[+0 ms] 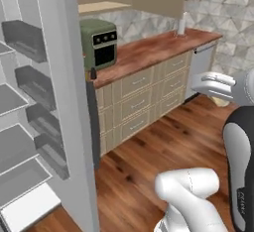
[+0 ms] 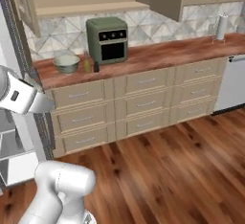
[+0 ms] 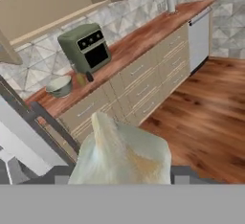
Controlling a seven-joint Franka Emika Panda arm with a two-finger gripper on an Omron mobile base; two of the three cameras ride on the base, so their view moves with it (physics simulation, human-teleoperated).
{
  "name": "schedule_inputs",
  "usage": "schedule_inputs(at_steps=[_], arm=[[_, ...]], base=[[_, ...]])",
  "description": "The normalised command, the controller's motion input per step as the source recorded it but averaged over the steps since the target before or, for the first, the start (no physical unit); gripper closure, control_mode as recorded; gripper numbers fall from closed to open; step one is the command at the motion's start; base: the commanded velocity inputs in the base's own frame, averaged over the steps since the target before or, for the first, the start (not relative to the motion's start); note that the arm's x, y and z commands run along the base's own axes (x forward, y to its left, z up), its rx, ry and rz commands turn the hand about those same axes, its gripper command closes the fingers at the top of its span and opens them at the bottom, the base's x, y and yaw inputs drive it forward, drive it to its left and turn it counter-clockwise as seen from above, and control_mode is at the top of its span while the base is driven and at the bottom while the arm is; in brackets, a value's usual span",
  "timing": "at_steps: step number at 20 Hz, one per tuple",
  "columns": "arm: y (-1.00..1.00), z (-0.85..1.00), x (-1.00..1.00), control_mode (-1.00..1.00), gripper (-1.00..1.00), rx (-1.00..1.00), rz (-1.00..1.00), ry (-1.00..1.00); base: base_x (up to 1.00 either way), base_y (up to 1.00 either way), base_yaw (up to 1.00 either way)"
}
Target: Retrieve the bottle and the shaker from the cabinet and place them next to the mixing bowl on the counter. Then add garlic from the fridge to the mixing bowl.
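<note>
Garlic sat large and pale between the fingertips of our hand, which was clenched on it. We used the green oven on the worktop as our landmark: the mixing bowl stood to its left, and between bowl and oven stood the bottle and the darker shaker, close together near the oven's left front corner. Well to the oven's right, at the far end of the worktop, stood a paper towel roll. Left of the oven, past the worktop's end, the fridge stood open, its door shelves facing us.
</note>
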Motion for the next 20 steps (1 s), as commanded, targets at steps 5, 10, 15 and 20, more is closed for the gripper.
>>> schedule_inputs(at_steps=[5,10,15,20], arm=[[0.0,0.0,0.0,1.0,1.0,0.0,0.0,0.0],[0.0,0.0,0.0,1.0,1.0,0.0,0.0,0.0],[0.0,0.0,0.0,1.0,1.0,0.0,0.0,0.0],[0.0,0.0,0.0,1.0,1.0,0.0,0.0,0.0]], base=[[1.0,-0.49,0.01],[0.99,-0.05,0.42],[0.96,-0.11,0.63],[0.98,-0.29,0.68]])
